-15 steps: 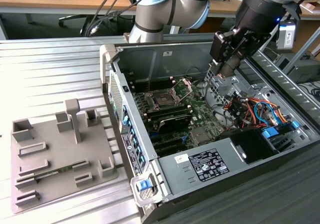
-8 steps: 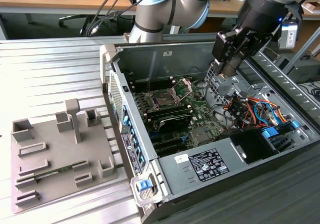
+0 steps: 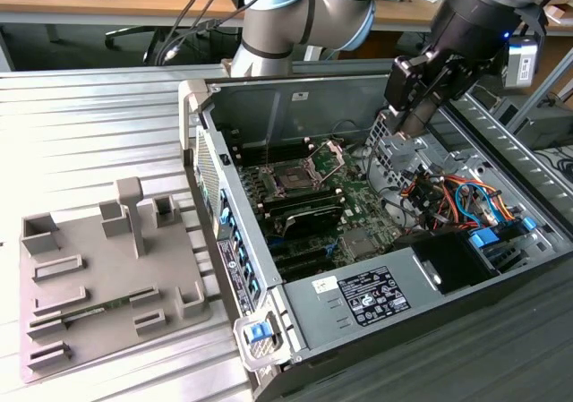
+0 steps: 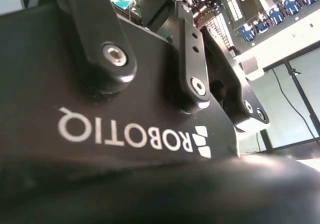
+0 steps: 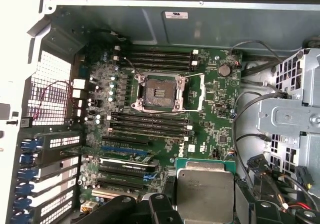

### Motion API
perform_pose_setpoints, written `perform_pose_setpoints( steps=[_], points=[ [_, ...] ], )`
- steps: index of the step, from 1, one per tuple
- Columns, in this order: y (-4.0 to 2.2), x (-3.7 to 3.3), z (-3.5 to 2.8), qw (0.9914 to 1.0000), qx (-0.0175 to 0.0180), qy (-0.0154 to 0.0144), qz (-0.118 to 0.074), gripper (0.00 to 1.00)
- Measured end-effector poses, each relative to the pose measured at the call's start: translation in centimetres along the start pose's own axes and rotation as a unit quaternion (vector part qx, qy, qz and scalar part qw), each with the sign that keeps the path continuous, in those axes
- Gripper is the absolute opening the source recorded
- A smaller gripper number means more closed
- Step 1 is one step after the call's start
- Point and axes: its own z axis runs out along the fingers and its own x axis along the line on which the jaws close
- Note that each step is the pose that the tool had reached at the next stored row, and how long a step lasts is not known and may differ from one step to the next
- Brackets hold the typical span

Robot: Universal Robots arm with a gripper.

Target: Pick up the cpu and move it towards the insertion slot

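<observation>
In the first wrist view the cpu (image 5: 205, 191), a flat square chip with a silvery top and green edge, sits between the black fingers (image 5: 159, 210) of my gripper (image 5: 202, 206), which is shut on it. In the exterior view the gripper (image 3: 409, 126) hangs above the open computer case, to the exterior view's right of the insertion slot (image 3: 294, 180) and well above the board. The insertion slot (image 5: 160, 92) is a square socket with a dark centre and a metal frame. Its silver retention bracket (image 5: 194, 90) is swung open beside it.
Long black memory slots (image 5: 150, 124) run on both sides of the socket. A metal drive cage (image 5: 292, 109) and orange and blue cables (image 3: 452, 196) lie under the gripper's side. A power supply (image 3: 367, 296) fills the case's near end. A grey fixture tray (image 3: 98, 286) lies outside the case.
</observation>
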Motion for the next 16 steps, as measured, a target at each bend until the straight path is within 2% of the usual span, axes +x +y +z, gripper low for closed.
perform_pose_setpoints(
  steps=[16],
  points=[
    [-0.14, -1.47, 0.0, 1.0, 0.0, 0.0, 0.0, 0.55]
  ],
)
